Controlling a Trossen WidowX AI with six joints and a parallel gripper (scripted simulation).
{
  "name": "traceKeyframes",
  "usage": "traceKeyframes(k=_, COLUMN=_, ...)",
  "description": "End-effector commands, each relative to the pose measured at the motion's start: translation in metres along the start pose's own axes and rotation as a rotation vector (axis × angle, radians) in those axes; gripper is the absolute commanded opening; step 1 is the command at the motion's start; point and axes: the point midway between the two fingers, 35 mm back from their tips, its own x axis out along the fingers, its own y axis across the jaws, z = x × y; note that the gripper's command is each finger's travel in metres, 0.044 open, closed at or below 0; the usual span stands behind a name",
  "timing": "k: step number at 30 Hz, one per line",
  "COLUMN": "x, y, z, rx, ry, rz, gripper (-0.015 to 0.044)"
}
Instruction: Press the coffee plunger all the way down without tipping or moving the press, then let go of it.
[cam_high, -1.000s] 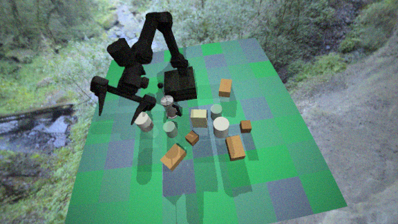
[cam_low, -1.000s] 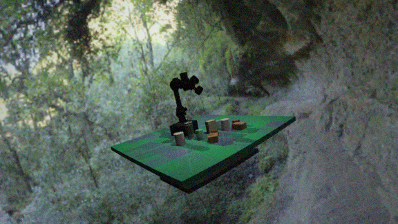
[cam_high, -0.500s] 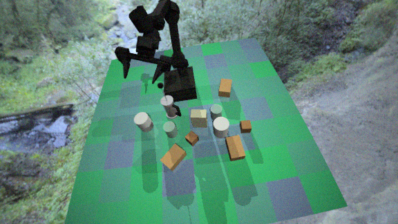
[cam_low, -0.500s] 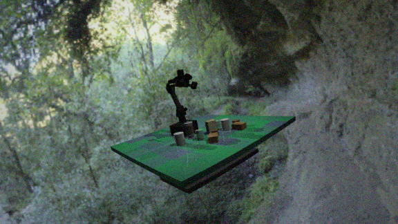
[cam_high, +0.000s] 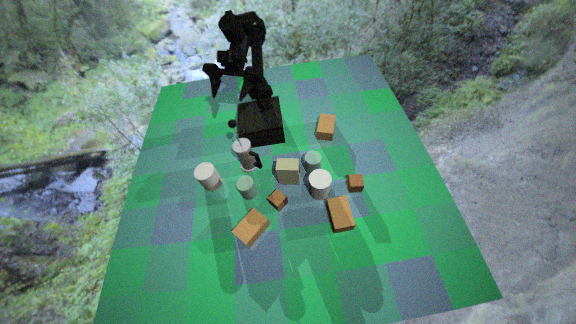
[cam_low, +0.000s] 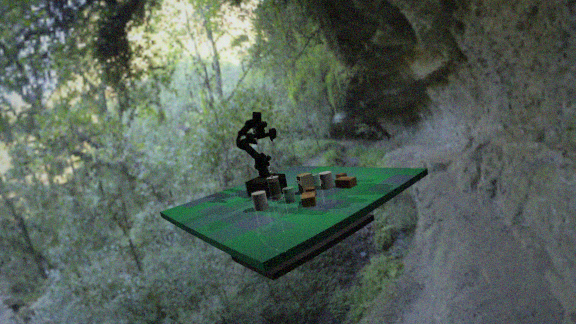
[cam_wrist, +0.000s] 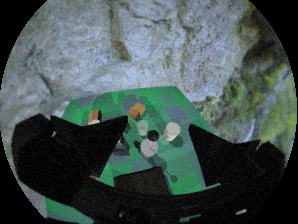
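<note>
The coffee press (cam_high: 244, 153) (cam_low: 273, 187) is a pale cylinder with a black handle. It stands upright on the green checkered table (cam_high: 410, 210) (cam_low: 280, 235), just in front of the arm's black base (cam_high: 260, 121). Its black plunger knob (cam_high: 231, 123) sits raised on a thin rod above the body. My gripper (cam_high: 230, 89) (cam_low: 268, 134) (cam_wrist: 158, 123) is open and empty. It hangs high above the table, behind and above the press and apart from the knob. In the wrist view the press (cam_wrist: 149, 147) shows small and far below between the fingers.
Pale cylinders (cam_high: 207, 175) (cam_high: 246, 186) (cam_high: 320, 183) (cam_high: 313, 160) and a beige cube (cam_high: 287, 170) stand around the press. Orange blocks (cam_high: 251, 226) (cam_high: 340, 213) (cam_high: 326, 126) (cam_high: 277, 199) (cam_high: 355, 182) lie in front and to the right. The table drops off at every edge.
</note>
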Motion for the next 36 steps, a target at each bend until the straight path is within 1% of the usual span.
traceKeyframes(k=1, x=0.002, y=-0.003, z=-0.025, rx=0.027, ry=0.023, rz=-0.015, gripper=0.0440)
traceKeyframes(k=7, x=0.024, y=-0.002, z=-0.064, rx=0.023, ry=0.022, rz=-0.010, gripper=0.0440)
traceKeyframes(k=15, x=0.028, y=0.000, z=-0.064, rx=0.021, ry=0.022, rz=-0.006, gripper=0.0440)
traceKeyframes(k=36, x=0.060, y=0.000, z=-0.064, rx=0.020, ry=0.019, rz=-0.005, gripper=0.0440)
